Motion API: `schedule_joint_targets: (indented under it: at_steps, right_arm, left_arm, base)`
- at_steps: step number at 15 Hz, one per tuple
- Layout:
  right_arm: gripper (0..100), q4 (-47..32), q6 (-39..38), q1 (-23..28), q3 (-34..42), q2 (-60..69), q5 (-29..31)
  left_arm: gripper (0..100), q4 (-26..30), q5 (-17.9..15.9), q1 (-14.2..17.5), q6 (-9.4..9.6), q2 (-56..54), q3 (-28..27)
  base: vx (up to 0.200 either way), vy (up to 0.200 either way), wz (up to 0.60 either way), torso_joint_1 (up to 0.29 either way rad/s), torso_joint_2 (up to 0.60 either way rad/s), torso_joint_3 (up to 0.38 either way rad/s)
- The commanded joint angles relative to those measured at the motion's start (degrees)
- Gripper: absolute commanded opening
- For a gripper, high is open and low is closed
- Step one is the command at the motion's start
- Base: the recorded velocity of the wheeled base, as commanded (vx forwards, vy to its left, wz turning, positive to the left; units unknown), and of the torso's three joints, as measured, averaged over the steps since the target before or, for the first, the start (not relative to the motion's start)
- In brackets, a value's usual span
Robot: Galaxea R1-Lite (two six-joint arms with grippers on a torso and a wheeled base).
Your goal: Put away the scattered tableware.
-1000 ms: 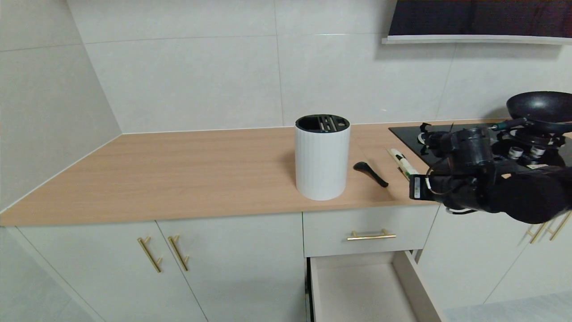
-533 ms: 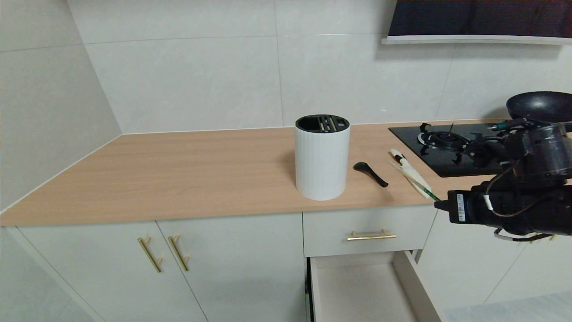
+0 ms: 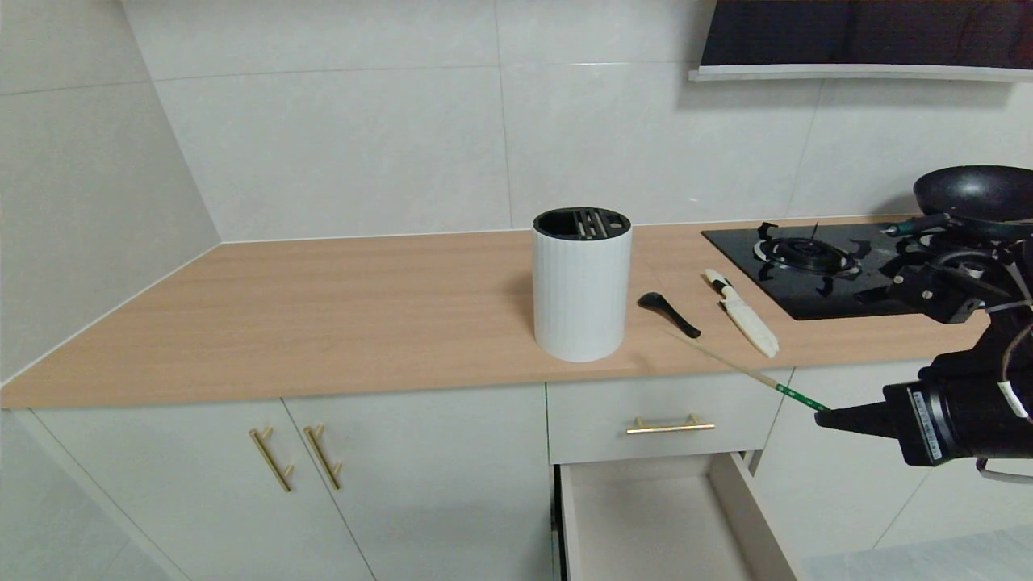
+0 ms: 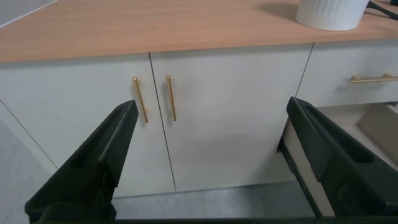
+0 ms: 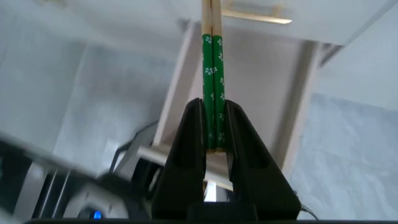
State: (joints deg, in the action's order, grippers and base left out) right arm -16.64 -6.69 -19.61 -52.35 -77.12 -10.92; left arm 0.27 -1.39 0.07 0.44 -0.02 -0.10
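Left claw [image 4: 210, 107]: fingers spread wide, holding nothing, low in front of cabinet doors [image 4: 186, 124].
White ribbed holder [image 3: 581, 282]: upright on counter [image 3: 323, 323], near front edge.
Black spoon [image 3: 668, 313]: flat on counter, just right of holder.
Knife [image 3: 741, 323]: flat on counter, between spoon and stove [image 3: 807, 258].
Open drawer [image 3: 646, 516]: below counter.
Chopsticks [image 3: 750, 373]: pair in air off counter edge, green ends pinched, pale ends pointing toward spoon.
Right claw [image 3: 825, 415]: clenched on chopsticks.
Pan [image 3: 972, 194]: on stove.

Matt wood-grain surface [image 3: 323, 315]; matt, ribbed white holder [image 3: 581, 290] at frame centre; glossy black glass hob [image 3: 807, 300]; brass-look metal handles [image 3: 670, 424]; 2 pale wooden chopsticks [image 5: 211, 74] with smooth green-painted ends.
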Motion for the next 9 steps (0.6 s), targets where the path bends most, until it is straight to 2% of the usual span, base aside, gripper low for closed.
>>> schedule_joint_targets:
  at_steps: [1, 5, 9]
  right_arm:
    - [0, -0.7, 0.5, -1.3, 0.4, 0.4, -1.0]
    - [0, -4.1, 0.6, -5.4, 0.8, -4.5, -1.0]
    - [0, -3.8, 0.6, -6.0, 1.2, -8.8, -0.8]
  left_arm:
    - [100, 0.0, 0.0, 0.0, 0.00, 0.0, 0.0]
    - [100, 0.0, 0.0, 0.0, 0.00, 0.0, 0.0]
    - [100, 0.0, 0.0, 0.0, 0.00, 0.0, 0.0]
  base:
    - [0.000, 0.000, 0.00, 0.000, 0.00, 0.000]
    - [0.000, 0.000, 0.00, 0.000, 0.00, 0.000]
    - [0.000, 0.000, 0.00, 0.000, 0.00, 0.000]
